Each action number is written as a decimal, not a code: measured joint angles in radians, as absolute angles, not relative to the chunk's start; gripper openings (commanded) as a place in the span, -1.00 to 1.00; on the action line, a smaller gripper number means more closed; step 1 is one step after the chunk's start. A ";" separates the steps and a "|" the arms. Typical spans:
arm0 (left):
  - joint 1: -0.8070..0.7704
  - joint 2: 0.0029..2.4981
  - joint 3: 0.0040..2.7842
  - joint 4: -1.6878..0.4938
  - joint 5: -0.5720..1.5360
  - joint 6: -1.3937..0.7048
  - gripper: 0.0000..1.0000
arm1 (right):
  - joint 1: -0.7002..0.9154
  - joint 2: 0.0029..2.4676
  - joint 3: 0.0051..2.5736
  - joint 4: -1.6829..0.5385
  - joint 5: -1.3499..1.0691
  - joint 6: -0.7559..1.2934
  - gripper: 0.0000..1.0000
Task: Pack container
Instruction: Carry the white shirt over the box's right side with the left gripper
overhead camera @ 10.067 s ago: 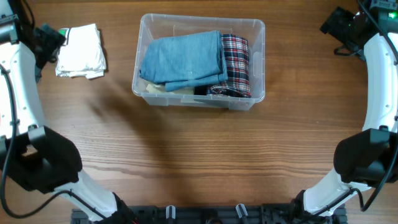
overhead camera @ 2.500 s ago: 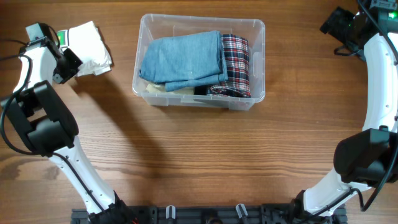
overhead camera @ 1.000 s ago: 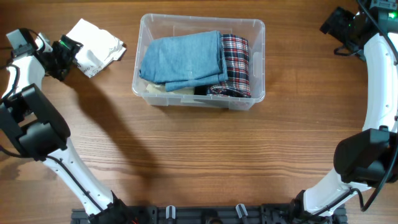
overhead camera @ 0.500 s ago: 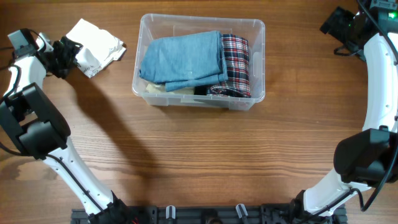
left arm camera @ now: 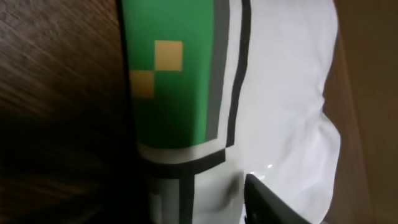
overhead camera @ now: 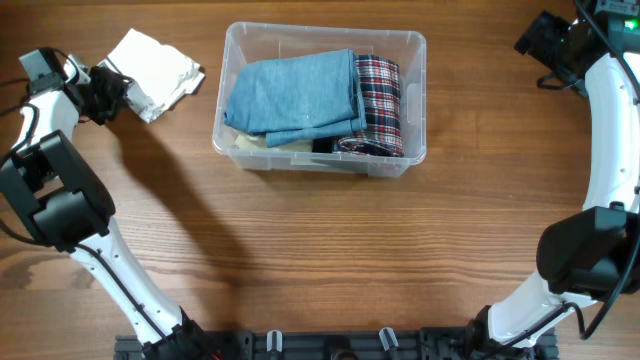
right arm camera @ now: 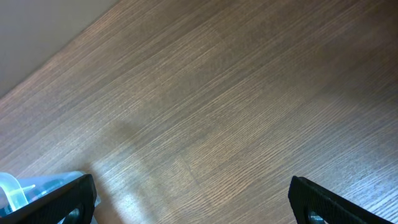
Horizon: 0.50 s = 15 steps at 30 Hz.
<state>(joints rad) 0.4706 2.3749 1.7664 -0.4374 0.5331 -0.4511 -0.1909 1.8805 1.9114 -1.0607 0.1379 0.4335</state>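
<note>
The clear plastic container (overhead camera: 322, 38) stands at the back middle of the table. It holds a folded blue denim garment (overhead camera: 295, 95), a red plaid garment (overhead camera: 380, 100) at its right side, and a cream piece (overhead camera: 250, 142) beneath. A white garment (overhead camera: 155, 70) lies folded left of the container. My left gripper (overhead camera: 108, 85) is closing on its left edge. The left wrist view shows the white cloth (left arm camera: 286, 93) with a green print (left arm camera: 174, 74) close up. My right gripper (overhead camera: 540, 42) is open and empty at the far right back.
The right wrist view shows bare wood, my open right gripper (right arm camera: 193, 205) and a corner of the container (right arm camera: 12, 186) at the lower left. The arms' bases stand at the front left and front right.
The left gripper is taking hold of the white garment, which was folded flat before. It has pulled the garment askew and a little toward the container. The right arm has not moved.
</note>
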 measured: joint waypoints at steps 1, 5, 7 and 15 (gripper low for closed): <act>0.470 2.379 1.766 -0.441 0.530 -0.456 -0.92 | -0.191 1.880 1.911 -1.061 0.138 0.434 0.99; 0.471 2.388 1.766 -0.440 0.535 -0.455 -0.92 | -0.191 1.880 1.911 -1.061 0.138 0.434 0.99; 0.471 2.388 1.766 -0.440 0.538 -0.455 -0.92 | -0.191 1.880 1.911 -1.061 0.138 0.434 0.99; 0.471 2.387 1.766 -0.439 0.538 -0.455 -0.92 | -0.191 1.880 1.911 -1.061 0.138 0.434 1.00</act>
<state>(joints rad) 0.4713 2.3875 1.7664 -0.4393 0.5377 -0.4549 -0.1909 1.8805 1.9114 -1.0607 0.1379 0.4335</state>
